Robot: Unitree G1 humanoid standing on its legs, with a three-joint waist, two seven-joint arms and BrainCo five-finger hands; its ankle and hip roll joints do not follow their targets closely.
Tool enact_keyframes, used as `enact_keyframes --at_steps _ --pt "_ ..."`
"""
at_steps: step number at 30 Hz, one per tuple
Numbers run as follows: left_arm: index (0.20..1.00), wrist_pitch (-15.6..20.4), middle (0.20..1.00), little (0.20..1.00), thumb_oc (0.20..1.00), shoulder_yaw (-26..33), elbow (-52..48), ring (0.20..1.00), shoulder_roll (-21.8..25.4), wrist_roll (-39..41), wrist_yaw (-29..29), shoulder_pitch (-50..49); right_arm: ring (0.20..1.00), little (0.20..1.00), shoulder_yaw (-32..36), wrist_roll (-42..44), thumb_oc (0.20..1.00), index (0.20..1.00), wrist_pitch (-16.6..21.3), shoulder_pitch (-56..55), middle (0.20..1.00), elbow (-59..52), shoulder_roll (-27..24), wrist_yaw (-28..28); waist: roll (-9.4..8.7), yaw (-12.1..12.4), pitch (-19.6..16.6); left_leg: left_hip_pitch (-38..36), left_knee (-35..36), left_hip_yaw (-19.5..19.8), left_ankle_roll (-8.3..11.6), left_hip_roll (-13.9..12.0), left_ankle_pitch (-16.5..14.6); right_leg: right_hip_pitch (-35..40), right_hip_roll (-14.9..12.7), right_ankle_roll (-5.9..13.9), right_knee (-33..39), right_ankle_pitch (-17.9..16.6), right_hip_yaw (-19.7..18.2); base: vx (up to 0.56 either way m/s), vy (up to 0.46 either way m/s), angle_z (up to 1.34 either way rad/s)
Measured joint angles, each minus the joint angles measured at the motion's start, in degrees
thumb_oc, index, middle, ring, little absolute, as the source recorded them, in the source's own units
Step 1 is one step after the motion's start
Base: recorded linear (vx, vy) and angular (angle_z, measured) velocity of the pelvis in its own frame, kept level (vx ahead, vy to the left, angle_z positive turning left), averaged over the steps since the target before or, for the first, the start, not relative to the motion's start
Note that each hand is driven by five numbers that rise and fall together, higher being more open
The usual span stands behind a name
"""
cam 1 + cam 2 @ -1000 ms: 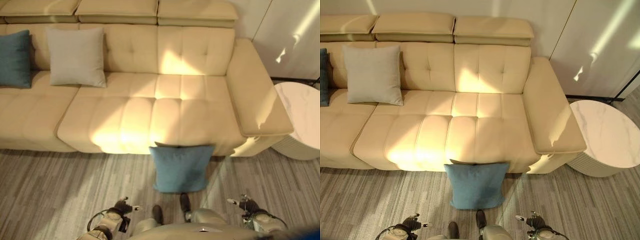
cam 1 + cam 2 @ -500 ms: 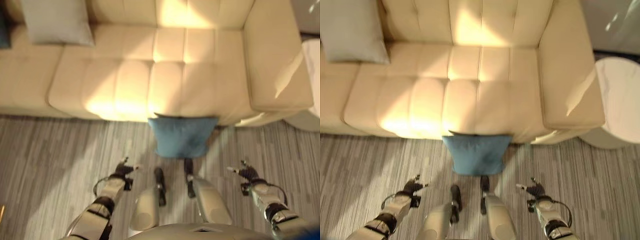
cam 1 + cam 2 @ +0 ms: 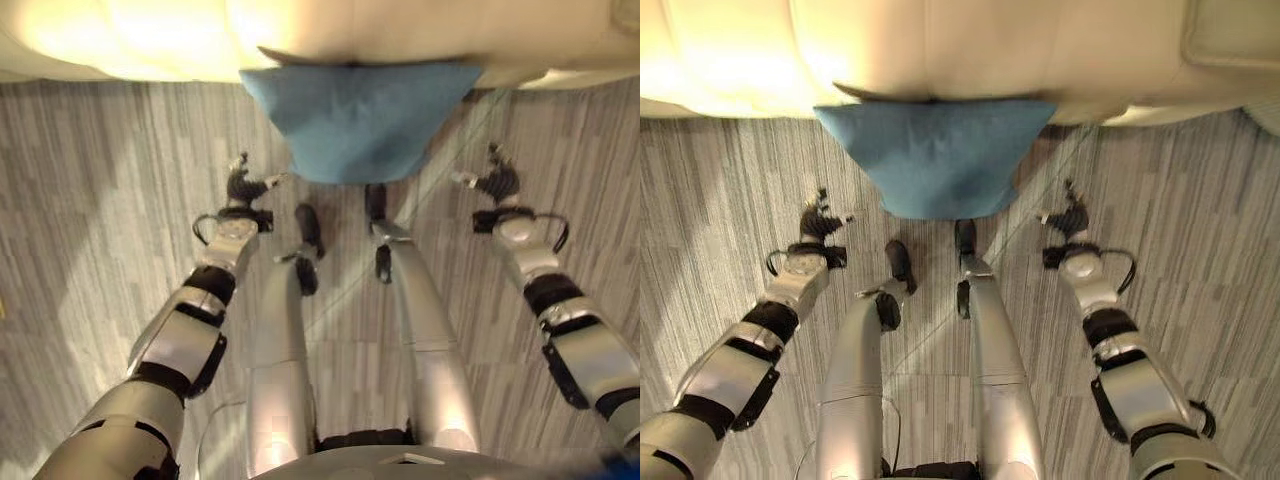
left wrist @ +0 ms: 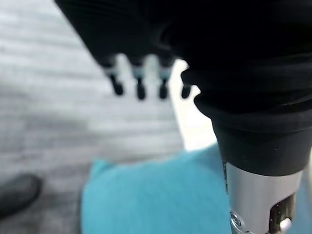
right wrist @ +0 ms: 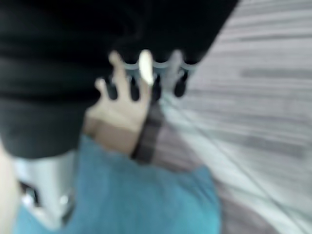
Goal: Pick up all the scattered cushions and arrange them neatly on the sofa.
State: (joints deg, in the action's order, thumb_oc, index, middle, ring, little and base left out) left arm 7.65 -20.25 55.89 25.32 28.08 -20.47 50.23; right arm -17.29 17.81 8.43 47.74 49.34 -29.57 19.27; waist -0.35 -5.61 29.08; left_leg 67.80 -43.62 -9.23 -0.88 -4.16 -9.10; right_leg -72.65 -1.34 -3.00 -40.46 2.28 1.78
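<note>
Blue cushion (image 3: 360, 120) on floor (image 3: 100, 200), leaning against sofa (image 3: 940, 45) front; not yet lifted. Left hand (image 3: 243, 187) and right hand (image 3: 494, 182) flank it, fingers relaxed open, empty. Pickup and placement remain.

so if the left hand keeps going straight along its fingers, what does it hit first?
Probably the floor beside the blue cushion propped against the sofa. The left hand points mostly down, tilted forward, beside the cushion's lower corner; it might slip past and meet the sofa base.

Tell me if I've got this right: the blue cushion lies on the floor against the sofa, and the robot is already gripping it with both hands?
Not quite. In the left eye view the blue cushion leans against the sofa, but the left robot hand and right robot hand hang open beside it, touching nothing.
</note>
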Motion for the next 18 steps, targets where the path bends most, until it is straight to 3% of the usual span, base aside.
enact_keyframes --at_steps 3,6,10,18 --pt "1.000 0.05 1.000 1.000 1.000 -0.04 -0.14 1.000 0.41 -0.07 -0.51 3.24 1.000 1.000 -0.20 -0.02 1.000 1.000 0.28 3.73 1.000 -0.06 -0.58 1.24 -0.05 0.24 0.11 1.50 -1.62 0.14 -0.24 0.01 -0.66 -1.49 -0.08 -1.16 -1.76 0.88 -0.01 0.04 -0.016 0.02" --pt "1.000 0.16 1.000 1.000 1.000 -0.04 -0.41 1.000 0.74 -0.04 -0.93 4.94 1.000 1.000 -0.38 -0.04 1.000 1.000 1.25 4.52 1.000 -1.08 -0.92 1.90 -0.07 0.14 -0.31 3.26 -2.79 0.26 -0.35 0.06 -1.40 -3.27 -0.23 -0.82 -2.94 1.77 0.02 0.05 -0.013 0.02" --pt "1.000 0.01 1.000 1.000 1.000 -1.94 -1.88 1.000 4.70 0.09 -0.64 10.41 1.000 1.000 -2.07 -0.01 1.000 1.000 1.33 7.87 1.000 -1.20 -3.79 2.19 -0.06 -0.55 -0.25 8.45 -4.51 -0.06 -0.81 0.22 -1.72 -8.28 -0.68 -1.28 -4.25 1.28 -0.07 0.02 0.002 -0.02" --pt "1.000 -0.03 1.000 1.000 1.000 -6.40 -3.50 1.000 4.56 0.81 0.14 16.54 1.000 1.000 -4.15 4.01 1.000 1.000 1.77 10.96 1.000 -2.58 -4.25 0.87 -0.04 -1.35 -0.49 12.69 -5.69 -2.04 -1.78 0.17 -2.43 -13.45 -0.33 0.05 -5.20 1.52 -2.34 0.03 -0.029 -0.06"
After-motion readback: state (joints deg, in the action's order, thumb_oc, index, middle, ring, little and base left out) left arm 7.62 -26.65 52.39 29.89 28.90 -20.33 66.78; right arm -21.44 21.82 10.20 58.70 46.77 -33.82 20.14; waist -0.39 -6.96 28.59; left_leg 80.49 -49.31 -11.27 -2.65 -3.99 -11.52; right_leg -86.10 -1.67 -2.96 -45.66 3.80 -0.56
